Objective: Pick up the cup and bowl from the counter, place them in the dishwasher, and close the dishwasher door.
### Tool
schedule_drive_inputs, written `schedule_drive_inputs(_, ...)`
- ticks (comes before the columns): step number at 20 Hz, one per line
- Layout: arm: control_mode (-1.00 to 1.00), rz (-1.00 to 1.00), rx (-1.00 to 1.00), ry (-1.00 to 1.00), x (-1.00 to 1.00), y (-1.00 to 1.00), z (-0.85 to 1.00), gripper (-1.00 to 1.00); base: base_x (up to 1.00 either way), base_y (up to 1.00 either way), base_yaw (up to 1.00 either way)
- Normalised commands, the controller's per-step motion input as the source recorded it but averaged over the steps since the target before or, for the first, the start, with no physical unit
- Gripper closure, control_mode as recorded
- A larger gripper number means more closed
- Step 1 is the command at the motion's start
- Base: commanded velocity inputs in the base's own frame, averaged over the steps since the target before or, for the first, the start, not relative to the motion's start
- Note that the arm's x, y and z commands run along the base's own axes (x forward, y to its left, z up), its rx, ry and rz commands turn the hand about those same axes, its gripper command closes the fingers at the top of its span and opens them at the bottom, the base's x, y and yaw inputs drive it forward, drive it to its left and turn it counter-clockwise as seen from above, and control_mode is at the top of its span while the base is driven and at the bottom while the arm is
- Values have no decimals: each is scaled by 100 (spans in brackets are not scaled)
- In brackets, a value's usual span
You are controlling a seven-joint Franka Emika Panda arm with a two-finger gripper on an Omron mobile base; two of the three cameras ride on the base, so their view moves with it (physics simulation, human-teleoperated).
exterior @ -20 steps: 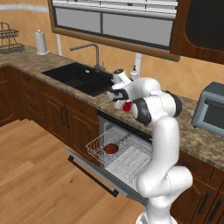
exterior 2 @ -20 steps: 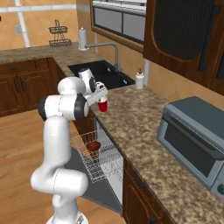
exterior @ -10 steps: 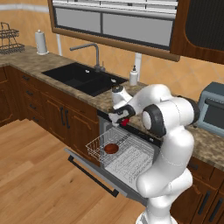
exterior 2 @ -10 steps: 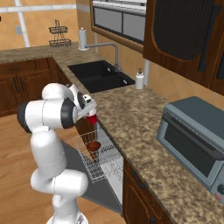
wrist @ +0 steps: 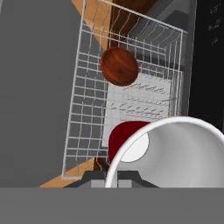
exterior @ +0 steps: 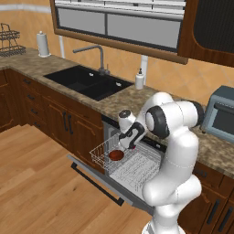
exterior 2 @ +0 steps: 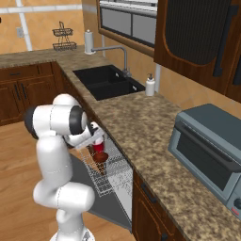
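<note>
The cup is held clamped in the gripper, just above the wire rack of the open dishwasher. The bowl is already lying in the rack, just beyond and below the gripper. If the cup were released this high, it might be tipped by the wires or knocked against the bowl.
</note>
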Motion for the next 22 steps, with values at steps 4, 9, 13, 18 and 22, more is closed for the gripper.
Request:
schedule_drive_inputs(4, -100, -1, -1, 3, 7, 0, -95, 100, 0, 0, 0)
schedule_drive_inputs(9, -100, 0, -7, -1, 10, 0, -87, 100, 0, 0, 0)
schedule_drive_inputs(13, -100, 0, -10, -2, 23, 0, -80, 100, 0, 0, 0)
schedule_drive_inputs(18, -100, 0, -2, 0, 16, 0, -63, 100, 0, 0, 0)
schedule_drive_inputs(22, -100, 0, 0, 0, 19, 0, -41, 100, 0, 0, 0)
